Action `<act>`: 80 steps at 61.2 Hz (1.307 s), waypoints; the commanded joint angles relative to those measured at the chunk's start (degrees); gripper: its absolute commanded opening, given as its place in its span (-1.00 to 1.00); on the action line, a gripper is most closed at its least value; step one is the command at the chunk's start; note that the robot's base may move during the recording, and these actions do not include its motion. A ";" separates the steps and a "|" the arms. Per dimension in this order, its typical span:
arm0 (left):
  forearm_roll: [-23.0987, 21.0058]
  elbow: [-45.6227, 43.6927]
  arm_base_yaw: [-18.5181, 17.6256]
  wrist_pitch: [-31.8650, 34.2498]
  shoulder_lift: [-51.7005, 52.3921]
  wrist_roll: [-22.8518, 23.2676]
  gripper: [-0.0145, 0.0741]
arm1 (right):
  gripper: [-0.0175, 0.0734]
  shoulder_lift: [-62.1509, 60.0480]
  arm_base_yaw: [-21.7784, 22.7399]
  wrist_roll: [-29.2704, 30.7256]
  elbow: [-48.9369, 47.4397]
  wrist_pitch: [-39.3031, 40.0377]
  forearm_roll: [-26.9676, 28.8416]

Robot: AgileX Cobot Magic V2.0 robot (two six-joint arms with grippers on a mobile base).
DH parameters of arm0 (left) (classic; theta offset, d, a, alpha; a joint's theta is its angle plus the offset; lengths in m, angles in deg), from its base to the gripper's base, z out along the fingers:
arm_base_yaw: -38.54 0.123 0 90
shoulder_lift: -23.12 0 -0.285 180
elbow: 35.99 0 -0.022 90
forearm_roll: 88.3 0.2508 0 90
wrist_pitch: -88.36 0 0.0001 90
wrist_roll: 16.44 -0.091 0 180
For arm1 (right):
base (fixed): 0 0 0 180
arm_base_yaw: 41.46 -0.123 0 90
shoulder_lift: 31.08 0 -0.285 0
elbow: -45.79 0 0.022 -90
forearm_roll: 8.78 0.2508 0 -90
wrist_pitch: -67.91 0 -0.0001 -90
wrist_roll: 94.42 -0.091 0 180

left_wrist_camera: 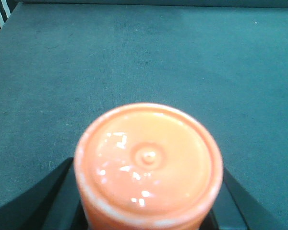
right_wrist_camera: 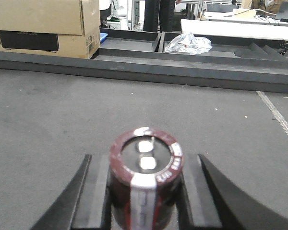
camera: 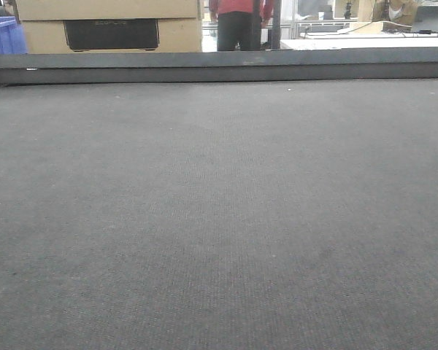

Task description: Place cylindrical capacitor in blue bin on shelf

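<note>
Carrying stage, by my reading: the cylindrical capacitor (right_wrist_camera: 146, 160) is already off the table and upright between the fingers of the right gripper (right_wrist_camera: 145, 175). The jaws are closed against its dark brown sleeve on both sides, and the silvery top with two terminals faces the wrist camera. The left gripper (left_wrist_camera: 148, 184) looks clamped on an orange cylinder (left_wrist_camera: 148, 153), with dark fingers flanking it at either side; that object plays no part in the task. The grey table top (camera: 219, 219) below both arms is bare where visible. No steel shelf shows in any view. Beyond the table's far rail are a cardboard box (right_wrist_camera: 38, 19), a crumpled plastic bag (right_wrist_camera: 187, 43) lying in a dark tray, and, in the front view, a blue container (camera: 4, 36) at far left. Cannot tell whether that is the target blue bin. Next move, as I judge it: bring the shelf and bin into view, carry the right arm over the bin's mouth with the capacitor kept upright, and release only once it is above the opening. Main risk is the small part slipping in transit.
</note>
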 commanded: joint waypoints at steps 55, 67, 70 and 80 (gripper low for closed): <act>-0.08 -0.09 -0.38 1.65 0.44 -0.01 -0.92 | -0.95 -0.15 -0.25 0.52 -0.34 1.47 -0.63; -0.08 -0.09 -0.38 1.65 0.44 -0.01 -0.92 | -0.95 -0.15 -0.25 0.52 -0.34 1.47 -0.63; -0.08 -0.09 -0.38 1.65 0.44 -0.01 -0.92 | -0.95 -0.15 -0.25 0.52 -0.34 1.57 -0.63; -0.08 -0.09 -0.38 1.65 0.44 -0.01 -0.92 | -0.95 -0.15 -0.25 0.52 -0.34 1.80 -0.63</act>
